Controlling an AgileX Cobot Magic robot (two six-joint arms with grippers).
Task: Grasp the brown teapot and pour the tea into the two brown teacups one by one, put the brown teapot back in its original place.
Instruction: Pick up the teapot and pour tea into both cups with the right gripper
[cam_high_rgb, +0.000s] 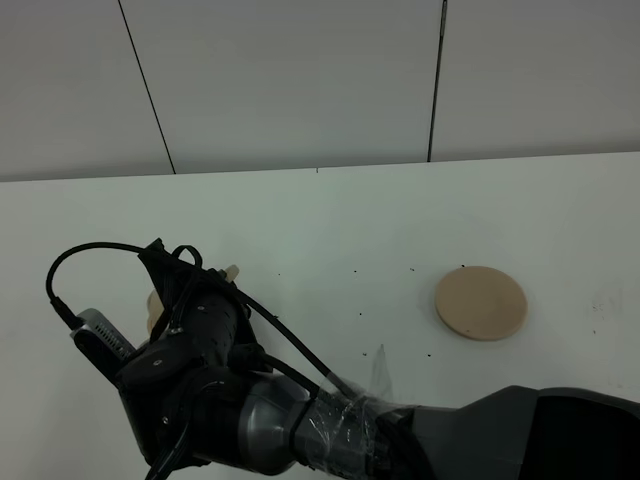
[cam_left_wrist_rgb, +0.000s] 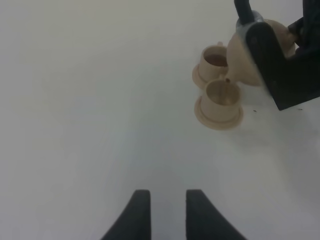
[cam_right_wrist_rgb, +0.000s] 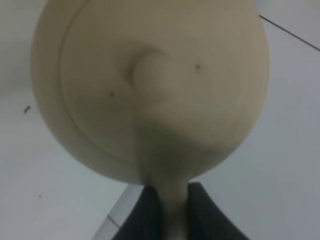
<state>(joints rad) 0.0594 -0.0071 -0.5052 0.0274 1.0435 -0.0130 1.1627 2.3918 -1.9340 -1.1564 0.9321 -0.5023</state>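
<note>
Right arm: reaches from the near right across the counter to its left part, hiding most of what lies under it in the high view.
Right end effector: closed as far as the handle lets it, with its two dark fingers clamped on the handle of the brown teapot.
Brown teapot: on the left, near part of the counter, held tilted beside the cups; the lid with its knob faces the right wrist camera.
Spout: its tip sits at the rim of the teacup at the spout; whether tea is flowing cannot be told.
Second teacup: just beside the first, close against the teapot's body.
Saucers: each cup stands on its own small saucer, and the two saucers touch or nearly touch.
Round clay disc: lies flat on the right part of the counter, well apart from the teapot.
Left end effector: fingers parted with a clear gap, gripping nothing, over bare counter some way from the cups.
</note>
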